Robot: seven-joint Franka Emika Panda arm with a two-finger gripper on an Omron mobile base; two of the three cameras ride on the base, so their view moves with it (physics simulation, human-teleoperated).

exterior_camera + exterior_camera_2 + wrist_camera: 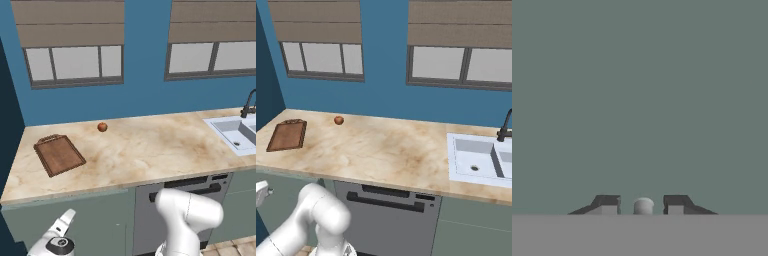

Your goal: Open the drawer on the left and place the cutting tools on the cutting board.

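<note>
gripper tips either side of drawer knob, closed in

A small orange-red apple is sitting on the marble counter in the upper left of the frame, close to the blue wall. A white sink with a dark faucet is lying at the right edge. A dark grey panel with a black bar handle is standing below the counter. Two blinded windows are filling the top.
</note>
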